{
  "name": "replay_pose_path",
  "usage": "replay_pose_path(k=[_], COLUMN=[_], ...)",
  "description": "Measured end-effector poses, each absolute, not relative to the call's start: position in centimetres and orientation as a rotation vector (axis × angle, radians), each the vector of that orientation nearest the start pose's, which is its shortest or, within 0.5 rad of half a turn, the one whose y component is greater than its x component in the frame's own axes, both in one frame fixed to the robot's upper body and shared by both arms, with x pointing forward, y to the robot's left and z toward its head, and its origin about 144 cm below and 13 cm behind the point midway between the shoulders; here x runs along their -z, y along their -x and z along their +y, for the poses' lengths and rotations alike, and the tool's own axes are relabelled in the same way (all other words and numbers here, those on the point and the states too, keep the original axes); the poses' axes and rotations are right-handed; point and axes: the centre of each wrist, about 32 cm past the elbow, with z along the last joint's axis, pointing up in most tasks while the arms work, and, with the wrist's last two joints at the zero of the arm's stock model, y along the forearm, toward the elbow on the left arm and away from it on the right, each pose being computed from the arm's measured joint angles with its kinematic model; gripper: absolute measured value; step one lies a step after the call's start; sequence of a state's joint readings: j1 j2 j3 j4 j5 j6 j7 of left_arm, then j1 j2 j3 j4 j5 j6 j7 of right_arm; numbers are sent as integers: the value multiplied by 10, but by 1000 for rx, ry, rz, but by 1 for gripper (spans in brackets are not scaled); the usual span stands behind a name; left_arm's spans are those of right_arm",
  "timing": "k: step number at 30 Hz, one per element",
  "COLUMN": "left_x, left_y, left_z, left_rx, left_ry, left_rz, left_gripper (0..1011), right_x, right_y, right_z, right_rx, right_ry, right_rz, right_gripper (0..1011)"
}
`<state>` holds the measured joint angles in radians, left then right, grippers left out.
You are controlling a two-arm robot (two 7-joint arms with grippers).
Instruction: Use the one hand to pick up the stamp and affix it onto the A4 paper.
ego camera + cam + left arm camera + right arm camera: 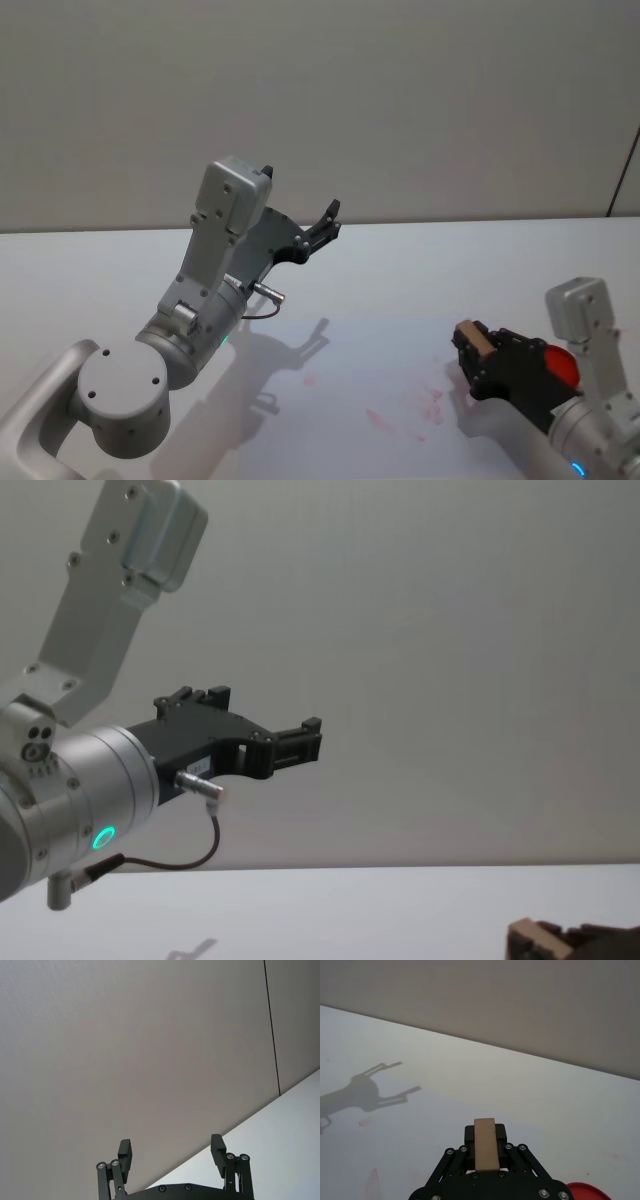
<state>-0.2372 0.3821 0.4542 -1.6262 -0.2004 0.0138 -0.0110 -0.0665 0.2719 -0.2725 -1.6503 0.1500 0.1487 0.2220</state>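
Note:
My right gripper (pixel 468 352) is shut on the stamp (pixel 473 338), a small tan wooden block that sticks out past the black fingers. In the right wrist view the stamp (pixel 485 1144) stands between the jaws of the right gripper (pixel 485 1131), pointing toward the table. The stamp's corner (pixel 534 941) peeks in at the chest view's lower right. It hangs a little over the right part of the A4 paper (pixel 370 365), a pale sheet with faint red stamp marks (pixel 382 420). My left gripper (pixel 327 222) is open and held high above the table's left side, its fingers (pixel 124 1150) empty.
A red round object (pixel 563 366) lies just behind the right gripper, also at the right wrist view's edge (pixel 585 1192). The white table (pixel 90 270) runs back to a plain grey wall. Shadows of the left arm fall across the paper.

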Motion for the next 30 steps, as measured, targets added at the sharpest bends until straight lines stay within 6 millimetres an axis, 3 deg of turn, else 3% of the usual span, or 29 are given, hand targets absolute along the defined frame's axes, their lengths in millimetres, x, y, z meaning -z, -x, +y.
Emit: replay_pose_path(k=[14,30], left_x=[-1204,-1204], left_y=[-492,-492], left_z=[198,198], left_rx=[-1124,-1124], left_ry=[-61,-61], left_rz=[-268,-268], left_gripper=[1001,1001], right_x=[-1123,-1111], right_y=[-433,-446], right_z=[-196,-187], right_rx=[1045,1055], right_ry=[253,285], right_rz=[77,60], right_gripper=[220,220])
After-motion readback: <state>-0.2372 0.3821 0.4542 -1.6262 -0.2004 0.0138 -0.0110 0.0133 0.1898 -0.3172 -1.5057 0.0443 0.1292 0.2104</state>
